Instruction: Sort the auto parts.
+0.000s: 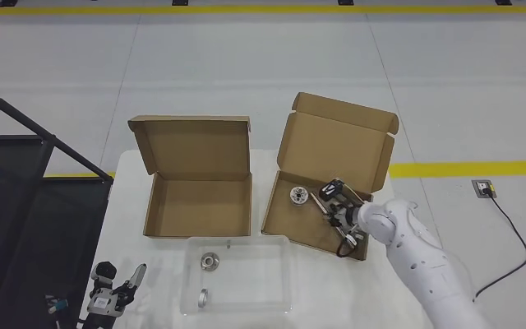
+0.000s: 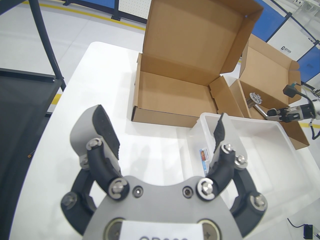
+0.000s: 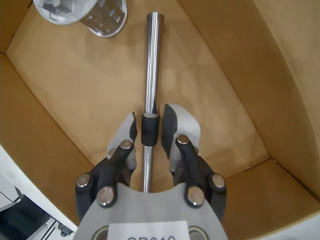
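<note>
1. Rod (image 3: 152, 63): a polished metal bar with a short black sleeve (image 3: 149, 129) around it. It is tilted in the right box (image 1: 283, 224).
2. Right tool (image 3: 150, 112): down inside the right box, straddling the sleeve. Its fingers (image 3: 171, 121) stand slightly apart, with a narrow gap to the sleeve on each side, so they are not pinching it.
3. Hub (image 3: 75, 3): a grey ribbed metal piece, round and toothed. It stands in the same box near the rod's free end, apart from the rod.
4. Right box: brown cardboard, lid flap raised, on the right part of the bench (image 1: 131, 206).
5. Bin (image 1: 255, 280): a clear plastic tray at the bench's near edge, in front of both boxes.
6. Rings: one metal ring (image 1: 210, 261) and a second (image 1: 202, 296), both in the left part of the bin, apart from each other.
7. Left box (image 1: 197, 206): brown cardboard, lid upright, just beside the right box.
8. Left tool (image 2: 160, 111): fingers spread wide with nothing between them, over the bench's near left corner, beside the bin.
</note>
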### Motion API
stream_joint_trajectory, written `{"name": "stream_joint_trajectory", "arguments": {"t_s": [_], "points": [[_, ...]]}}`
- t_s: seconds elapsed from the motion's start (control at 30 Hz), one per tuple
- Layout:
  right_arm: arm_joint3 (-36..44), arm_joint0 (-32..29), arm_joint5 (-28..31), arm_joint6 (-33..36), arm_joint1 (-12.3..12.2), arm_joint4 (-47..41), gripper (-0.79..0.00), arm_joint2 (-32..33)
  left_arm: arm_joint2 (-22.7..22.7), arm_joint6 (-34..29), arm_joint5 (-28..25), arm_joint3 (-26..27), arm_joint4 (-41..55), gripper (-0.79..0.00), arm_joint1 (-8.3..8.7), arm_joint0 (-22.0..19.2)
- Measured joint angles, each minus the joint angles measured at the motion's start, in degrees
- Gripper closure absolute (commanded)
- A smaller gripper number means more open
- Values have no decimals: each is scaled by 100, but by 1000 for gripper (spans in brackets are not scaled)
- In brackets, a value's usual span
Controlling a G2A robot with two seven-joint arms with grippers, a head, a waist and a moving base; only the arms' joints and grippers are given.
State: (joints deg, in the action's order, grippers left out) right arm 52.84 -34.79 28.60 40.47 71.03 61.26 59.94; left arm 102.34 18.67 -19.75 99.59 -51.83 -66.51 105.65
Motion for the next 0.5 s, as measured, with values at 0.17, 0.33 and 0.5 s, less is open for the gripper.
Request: {"name": "stream_joint_trajectory", "arguments": {"t_s": [0.17,0.33,0.5], "points": [[1127,-496,278,-152,-152,41,-785,289,0,0,0,0,0,-785,0,0],[2832,-1265,522,-136,-291,-64,-785,561,0,0,0,0,0,-785,0,0],[4415,-1833,658,142,-321,-69,-785,307,0,0,0,0,0,-785,0,0]]}}
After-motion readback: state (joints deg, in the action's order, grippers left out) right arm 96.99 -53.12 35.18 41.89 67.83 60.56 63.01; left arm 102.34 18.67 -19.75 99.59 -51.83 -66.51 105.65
